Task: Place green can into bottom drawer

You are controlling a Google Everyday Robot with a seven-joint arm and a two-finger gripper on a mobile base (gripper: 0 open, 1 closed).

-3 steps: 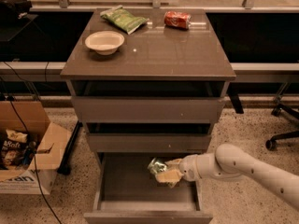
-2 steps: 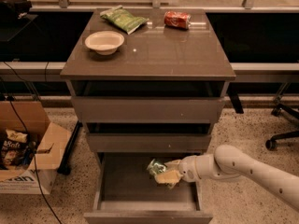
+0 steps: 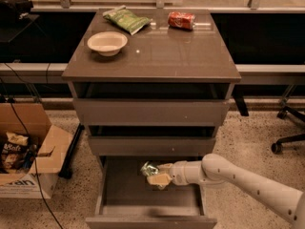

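The green can [image 3: 148, 169] lies sideways between the fingers of my gripper [image 3: 156, 173], held over the right half of the open bottom drawer [image 3: 126, 187]. The can shows mottled green-and-white print. My white arm [image 3: 238, 178] reaches in from the lower right. The gripper is shut on the can, a little above the drawer's grey floor.
On the cabinet top [image 3: 157, 51] lie a white bowl [image 3: 107, 43], a flat green snack bag [image 3: 126, 19] and a red can [image 3: 181, 20]. The two upper drawers stand slightly open. A cardboard box [image 3: 24, 151] with snack bags stands at the left; an office chair base [image 3: 288, 140] at the right.
The gripper with the green can has shifted slightly left over the drawer. Nothing else has moved.
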